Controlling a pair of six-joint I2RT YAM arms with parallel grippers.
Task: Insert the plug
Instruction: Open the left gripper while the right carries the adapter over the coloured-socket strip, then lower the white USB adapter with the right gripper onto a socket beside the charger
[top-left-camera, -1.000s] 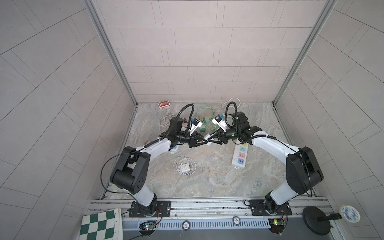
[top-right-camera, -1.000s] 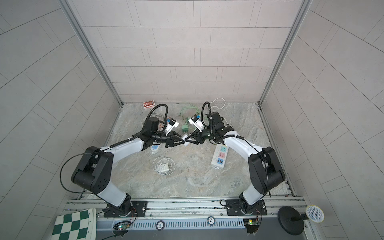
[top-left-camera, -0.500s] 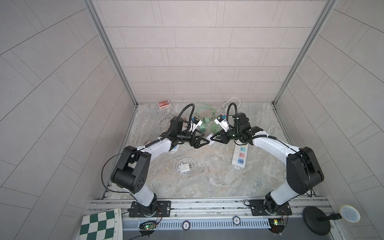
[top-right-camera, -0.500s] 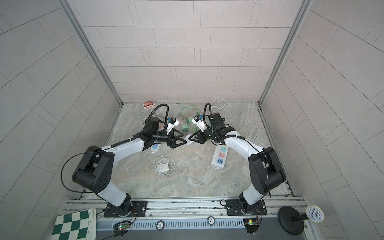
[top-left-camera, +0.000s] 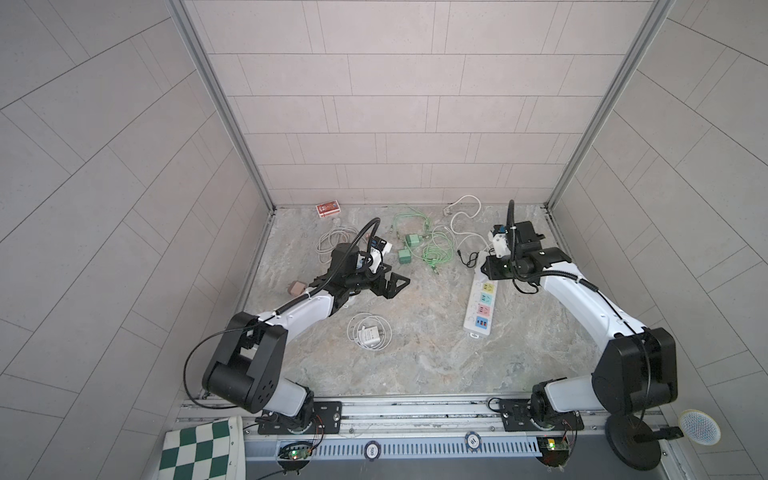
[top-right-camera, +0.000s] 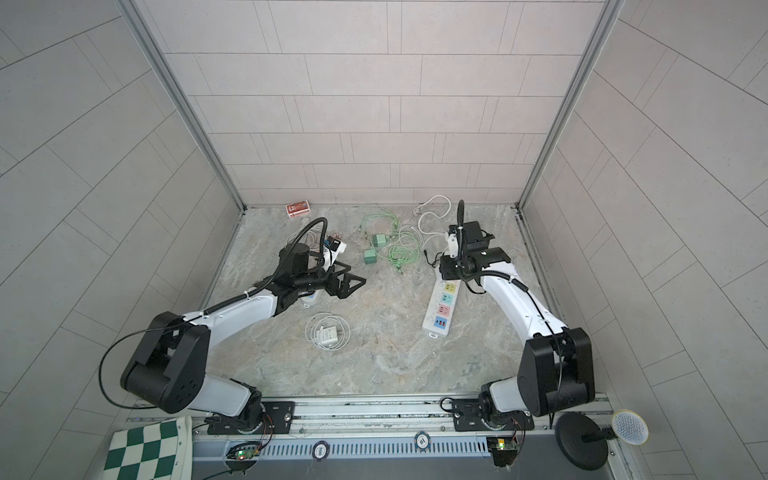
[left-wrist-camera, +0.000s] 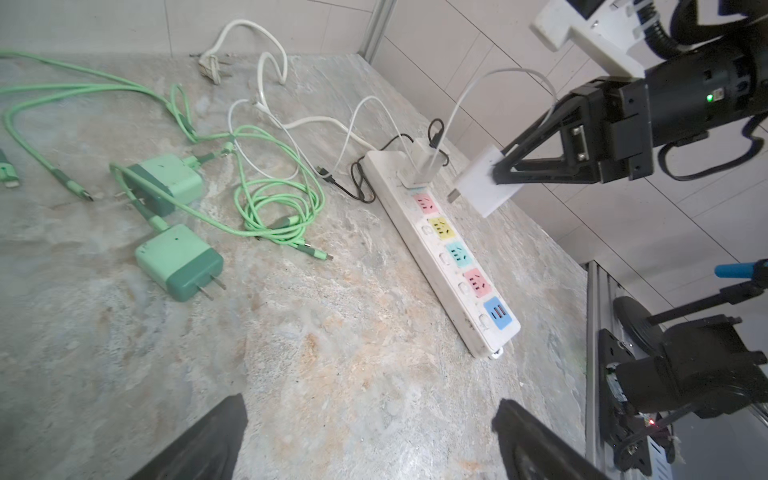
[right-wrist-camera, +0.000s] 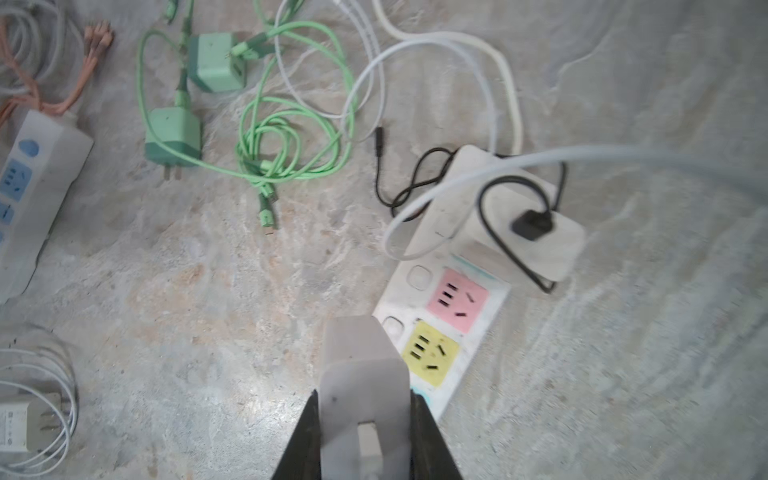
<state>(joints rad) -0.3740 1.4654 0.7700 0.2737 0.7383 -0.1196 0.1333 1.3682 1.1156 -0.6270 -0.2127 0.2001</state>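
1. The worktop (top-left-camera: 415, 365) is mottled grey-tan stone with a matte surface.
2. A long white plastic power strip (left-wrist-camera: 453, 266) lies flat on it. It carries pink, yellow, teal and pink socket squares and a blue USB square. Its far end is hidden under a white adapter (left-wrist-camera: 422, 164) already plugged in, with a black lead looping around it.
3. My left claw (top-left-camera: 390, 281) stands wide open and empty, well apart from the strip. Its own wrist view shows only two dark fingertips, cut off at the frame edge.
4. My right claw (left-wrist-camera: 498, 173) is clamped on the plug (left-wrist-camera: 484, 187), a white rounded block. It hangs just above the pink socket beside the adapter, not seated. I can make out one metal prong. In both top views the arm covers the plug.
5. A mint-green charger (left-wrist-camera: 178, 262) and its twin (left-wrist-camera: 166, 183) lie beside a coiled green cable (left-wrist-camera: 278, 208).
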